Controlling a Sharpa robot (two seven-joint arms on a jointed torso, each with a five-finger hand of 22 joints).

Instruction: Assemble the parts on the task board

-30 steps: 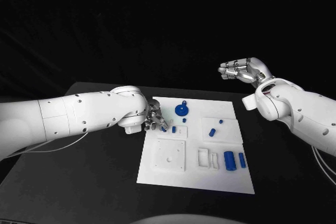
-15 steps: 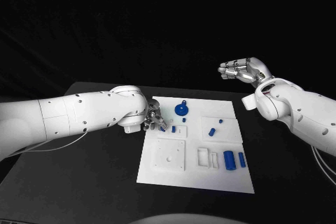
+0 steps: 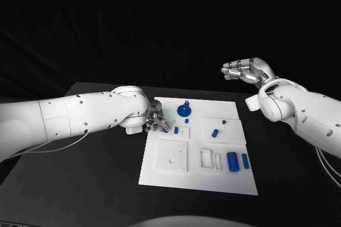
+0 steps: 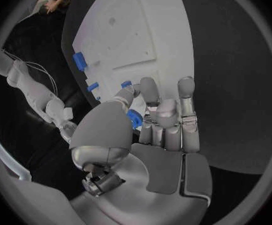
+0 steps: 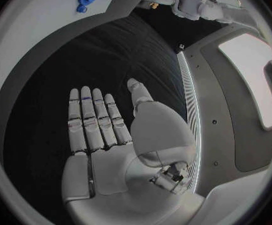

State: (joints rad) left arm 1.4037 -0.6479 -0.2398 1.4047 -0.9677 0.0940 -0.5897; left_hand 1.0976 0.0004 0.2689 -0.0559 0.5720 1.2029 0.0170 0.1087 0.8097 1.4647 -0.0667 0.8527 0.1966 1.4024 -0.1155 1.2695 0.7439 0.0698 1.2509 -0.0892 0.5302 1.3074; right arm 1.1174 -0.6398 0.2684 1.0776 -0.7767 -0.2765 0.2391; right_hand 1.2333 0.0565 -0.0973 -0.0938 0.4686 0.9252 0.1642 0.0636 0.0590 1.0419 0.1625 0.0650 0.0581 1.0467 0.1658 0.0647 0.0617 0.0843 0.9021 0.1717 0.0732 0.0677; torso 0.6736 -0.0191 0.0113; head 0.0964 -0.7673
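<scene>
The white task board (image 3: 199, 180) lies in the middle of the black table. On it are a round blue disc (image 3: 184, 110), a short blue peg (image 3: 176, 130) in a small white block, two small blue pieces (image 3: 215, 133) on a raised square, and two blue cylinders (image 3: 232, 161) near the right edge. My left hand (image 3: 157, 121) hovers low over the board's left edge beside the small block. In the left wrist view it pinches a small blue part (image 4: 135, 119) between thumb and fingers. My right hand (image 3: 245, 71) is raised high behind the board, flat and holding nothing (image 5: 101, 120).
A raised white square plate (image 3: 173, 156) with small holes sits at the board's front left, with a slotted white block (image 3: 207, 159) beside it. Black table (image 3: 78, 178) surrounds the board on all sides. The left forearm (image 3: 78, 116) reaches across the table's left half.
</scene>
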